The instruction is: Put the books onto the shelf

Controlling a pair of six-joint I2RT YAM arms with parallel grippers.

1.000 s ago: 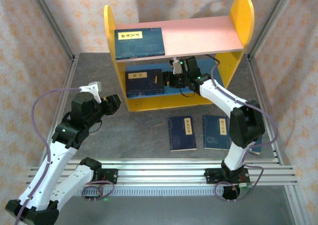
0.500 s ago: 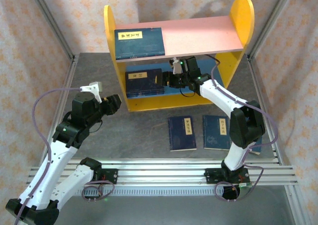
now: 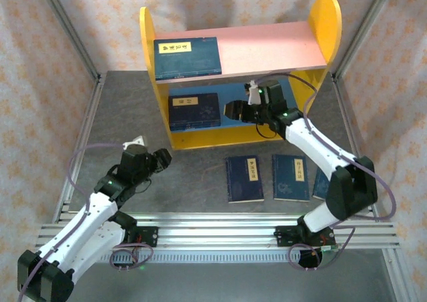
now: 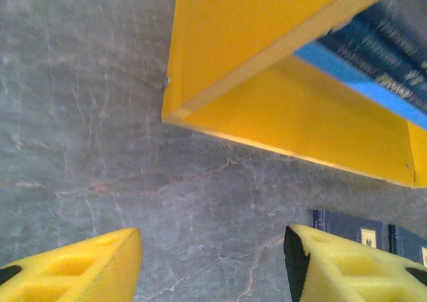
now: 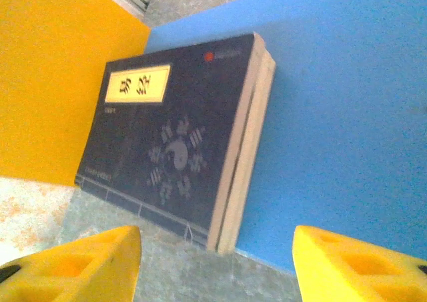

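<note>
Two books (image 5: 173,142) lie stacked flat on the shelf (image 3: 267,45) beside its left panel, leaving room for more, while right fingers (image 5: 353,262) and left fingers (image 4: 87,265) stand apart, empty.

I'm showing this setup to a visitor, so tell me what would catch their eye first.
The bright shelf at the back of the table stands out: yellow sides and a pink top board with one dark blue book at its left end. The right gripper reaches into the lower level, open, beside a small stack of books on the blue board. More books lie flat on the table in front.
</note>
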